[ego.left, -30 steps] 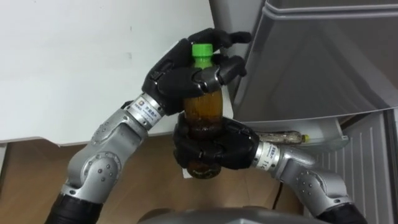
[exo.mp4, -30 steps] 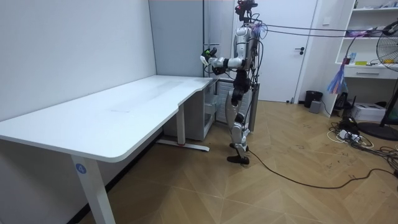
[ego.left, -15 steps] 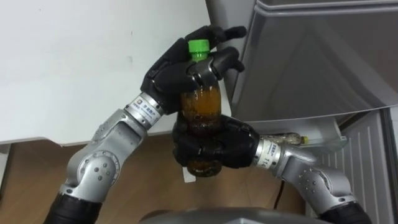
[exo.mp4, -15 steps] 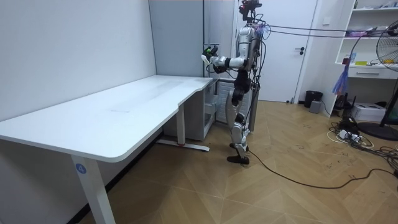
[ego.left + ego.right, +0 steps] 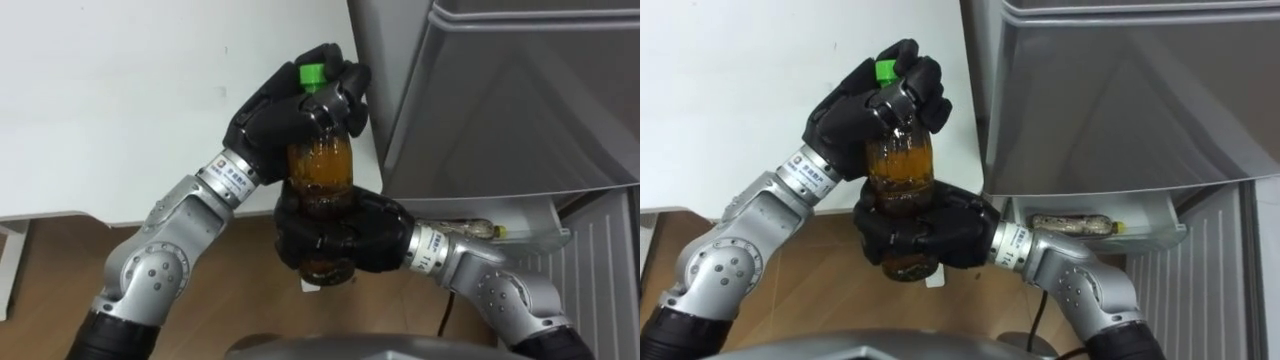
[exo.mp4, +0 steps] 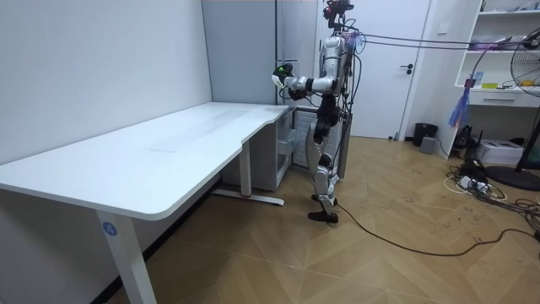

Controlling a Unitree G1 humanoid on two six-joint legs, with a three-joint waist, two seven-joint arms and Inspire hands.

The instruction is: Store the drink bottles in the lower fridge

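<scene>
Holding one clear plastic bottle of amber drink [image 5: 320,172] upright in both hands, before the tall grey fridge [image 5: 520,100].
Left hand [image 5: 280,115]: fingers curled over the green cap [image 5: 314,73] and neck, gripping. Right hand [image 5: 340,235]: fingers wrapped tight round the bottle's lower body. The bottle is held in the air by the corner where the white surface [image 5: 100,100] meets the fridge. A second similar bottle [image 5: 465,229] lies on its side on a pale shelf [image 5: 530,228] low in the fridge. In the room view the robot stands upright at the surface's far end, beside the fridge.
</scene>
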